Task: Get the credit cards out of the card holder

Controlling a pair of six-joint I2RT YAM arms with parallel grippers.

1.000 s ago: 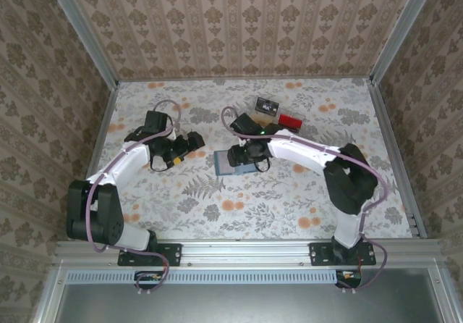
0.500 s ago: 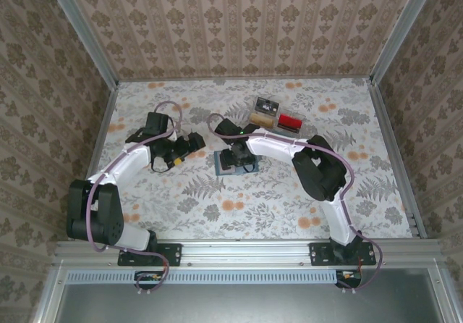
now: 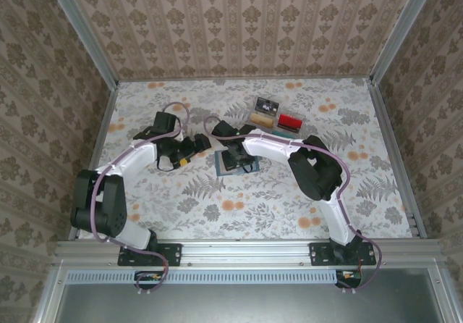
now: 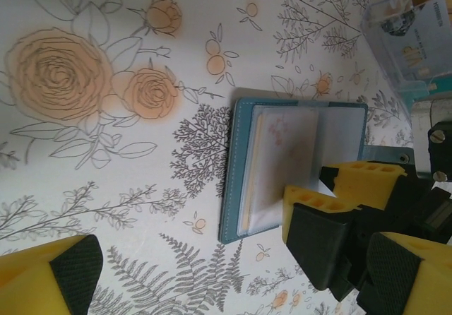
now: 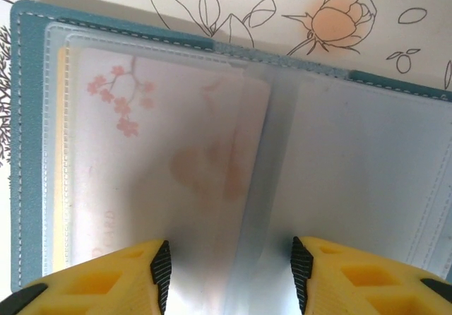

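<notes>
The teal card holder (image 3: pixel 223 166) lies open on the floral table. Under the clear sleeve of its left panel (image 5: pixel 28 152) sits a pale credit card (image 5: pixel 141 145) with pink blossoms, and a tan edge (image 5: pixel 62 152) shows behind it. My right gripper (image 5: pixel 229 272) hangs right over the holder, open, its yellow fingers (image 4: pixel 311 200) straddling the fold between the sleeves. My left gripper (image 4: pixel 233 280) stands wide open just left of the holder (image 4: pixel 233 174), apart from it and holding nothing.
A clear plastic compartment tray (image 3: pixel 266 111) stands behind the holder, with a red block (image 3: pixel 291 122) to its right. In the left wrist view the tray (image 4: pixel 413 32) is at the top right. Metal rails edge the table.
The right arm has folded its elbow in and carried its gripper further down over the holder. The left gripper has shifted slightly right, toward the holder.
</notes>
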